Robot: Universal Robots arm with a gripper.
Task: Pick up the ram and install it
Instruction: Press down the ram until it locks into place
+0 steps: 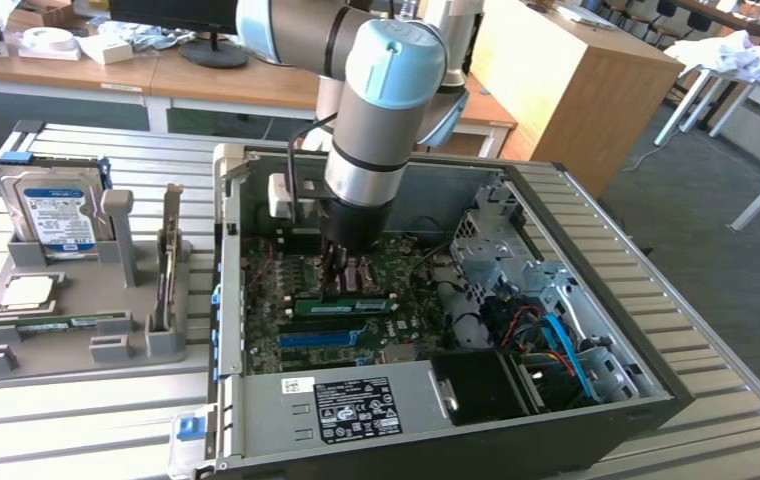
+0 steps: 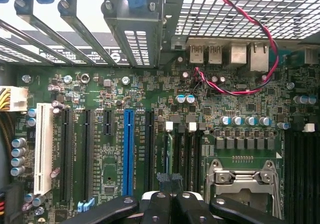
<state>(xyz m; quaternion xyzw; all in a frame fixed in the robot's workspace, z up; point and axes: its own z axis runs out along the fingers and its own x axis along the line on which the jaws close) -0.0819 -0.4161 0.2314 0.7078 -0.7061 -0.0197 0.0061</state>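
Observation:
The ram (image 1: 341, 305), a long green stick with a pale label, stands on edge in a slot of the motherboard (image 1: 287, 290) inside the open computer case. My gripper (image 1: 341, 283) reaches straight down into the case and sits right over the ram, fingers shut together. In the wrist view the dark fingertips (image 2: 176, 180) are pressed together above the memory slots, and the ram (image 2: 169, 151) shows edge-on as a thin strip running away from them. I cannot tell whether the tips touch its top edge.
A grey holder (image 1: 73, 355) at the exterior view's left carries a blue-labelled hard drive (image 1: 53, 205), a square silver processor (image 1: 29, 292), an upright card (image 1: 168, 265) and a flat green strip (image 1: 71, 322). Case walls, drive cage (image 1: 514, 250), processor socket (image 2: 245, 181) and red-black wires (image 2: 235, 86) crowd the gripper.

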